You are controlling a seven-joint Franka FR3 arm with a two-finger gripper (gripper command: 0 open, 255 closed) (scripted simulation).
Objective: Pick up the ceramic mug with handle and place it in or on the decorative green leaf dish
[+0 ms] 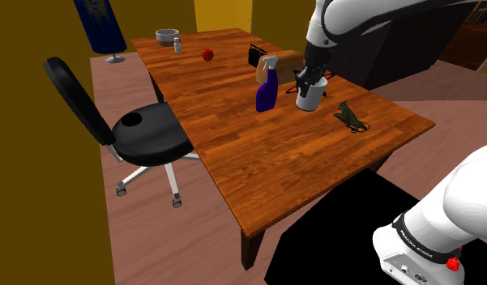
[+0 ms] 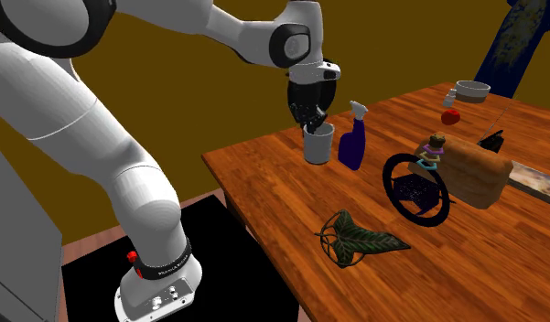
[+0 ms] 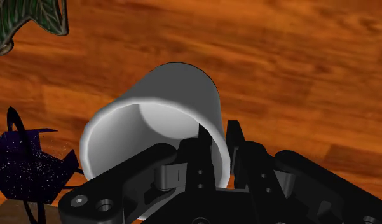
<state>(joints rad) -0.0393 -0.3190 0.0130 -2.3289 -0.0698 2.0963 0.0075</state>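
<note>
The mug (image 1: 309,98) is plain white-grey, with no handle showing, and stands by the blue spray bottle (image 1: 266,87) on the wooden table (image 1: 258,154). My gripper (image 1: 311,80) comes down from above and is shut on the mug's rim. In the wrist view one finger is inside the mug (image 3: 177,102) and the other outside, with the gripper (image 3: 217,137) clasping the wall. I cannot tell whether the mug (image 2: 318,144) touches the table. The green leaf dish (image 1: 351,119) lies flat toward the stand, apart from the mug; it also shows as the leaf dish (image 2: 357,238) and the leaf dish (image 3: 27,19).
A black ring-shaped object (image 2: 416,190) and a bread loaf (image 2: 479,172) sit beyond the leaf dish. A red apple (image 1: 207,54), a bowl (image 1: 167,36) and a shaker (image 1: 177,44) are at the far end. A black office chair (image 1: 144,133) stands beside the table.
</note>
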